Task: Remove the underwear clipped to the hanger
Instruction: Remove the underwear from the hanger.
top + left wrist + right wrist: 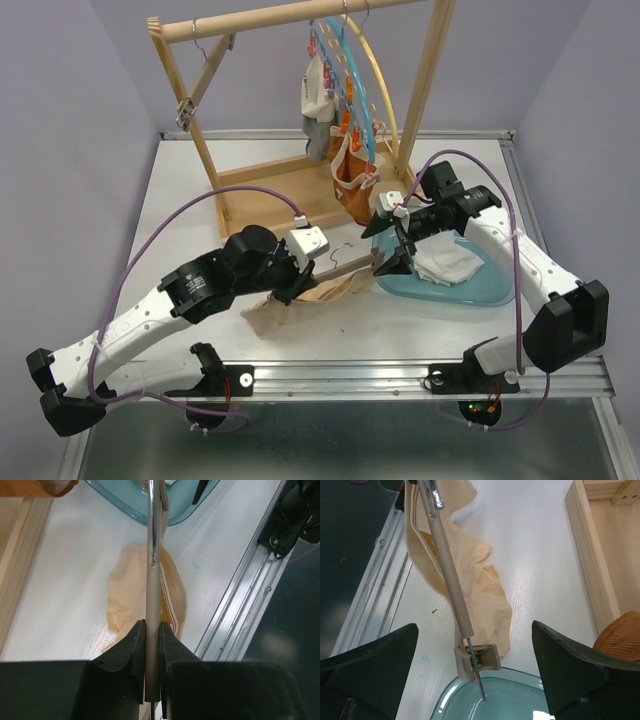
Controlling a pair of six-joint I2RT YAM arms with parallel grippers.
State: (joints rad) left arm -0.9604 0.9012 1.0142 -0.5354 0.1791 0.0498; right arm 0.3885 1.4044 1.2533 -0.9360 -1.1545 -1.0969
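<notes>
Left gripper [151, 632] clamped on hanger bar [151, 595]; right gripper [475, 630] spread wide. Beige underwear [485, 590] judged light, limp cloth; take hold just beside the clip [482, 659].

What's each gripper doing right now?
Left gripper: closed on the hanger bar.
Right gripper: open, holding nothing.

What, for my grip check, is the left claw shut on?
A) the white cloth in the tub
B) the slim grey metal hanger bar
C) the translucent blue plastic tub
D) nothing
B: in the left wrist view, the left claw pinches the slim grey metal hanger bar above the beige cloth underwear.
</notes>
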